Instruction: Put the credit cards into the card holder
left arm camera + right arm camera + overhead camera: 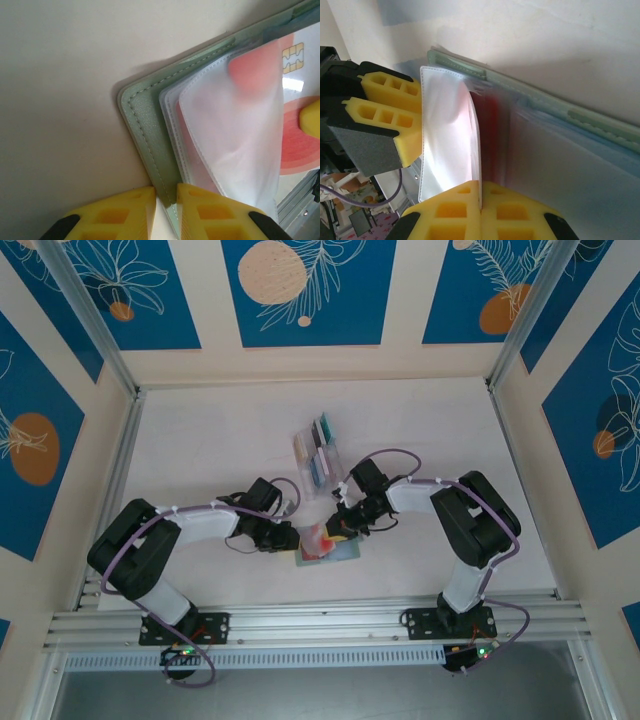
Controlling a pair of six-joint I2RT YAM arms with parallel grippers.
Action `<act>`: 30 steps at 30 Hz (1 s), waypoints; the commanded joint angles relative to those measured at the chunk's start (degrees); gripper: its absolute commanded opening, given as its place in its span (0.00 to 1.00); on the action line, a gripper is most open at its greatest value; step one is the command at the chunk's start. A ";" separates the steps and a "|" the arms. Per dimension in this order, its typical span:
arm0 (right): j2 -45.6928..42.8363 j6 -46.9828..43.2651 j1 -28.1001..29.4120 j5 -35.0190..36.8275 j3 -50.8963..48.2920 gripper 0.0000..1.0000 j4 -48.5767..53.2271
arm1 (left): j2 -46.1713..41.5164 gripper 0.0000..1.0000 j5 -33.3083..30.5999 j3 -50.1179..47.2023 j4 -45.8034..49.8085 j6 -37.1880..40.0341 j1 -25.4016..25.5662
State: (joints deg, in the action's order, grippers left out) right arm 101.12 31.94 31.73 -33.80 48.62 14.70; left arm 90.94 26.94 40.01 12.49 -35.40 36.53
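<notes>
The card holder [338,553] lies open on the table between the arms, its sage-green stitched cover [145,125] under clear pockets [235,135]. My left gripper [166,200] is part open at the edge of that cover. A white credit card with red circles and a chip [295,65] sits partly under a lifted clear pocket [445,140]. My right gripper [481,192] is shut on the edge of that lifted pocket, and one of its yellow fingertips [311,114] shows on the card. From above, the card looks red [318,538] between both grippers.
A clear slotted rack [318,452] with several more cards stands just behind the holder, close to the right arm's wrist. Aluminium rails [320,615] run along the near edge and up both sides. Bare white table [210,440] spreads left and right.
</notes>
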 commanded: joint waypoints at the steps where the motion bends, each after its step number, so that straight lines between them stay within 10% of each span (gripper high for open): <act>1: -0.13 0.90 -0.11 -2.28 -1.51 0.00 0.36 | 1.01 0.20 -2.67 -1.80 0.76 1.13 -0.87; 30: 0.13 6.92 -2.74 -4.27 -7.03 0.14 -7.82 | 1.27 0.19 -3.47 -2.70 1.51 2.91 -2.61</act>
State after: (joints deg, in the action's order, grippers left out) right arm 101.51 38.61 29.12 -39.38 42.48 4.51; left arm 89.97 27.46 38.24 11.35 -33.91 34.92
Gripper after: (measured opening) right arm 0.133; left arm 0.192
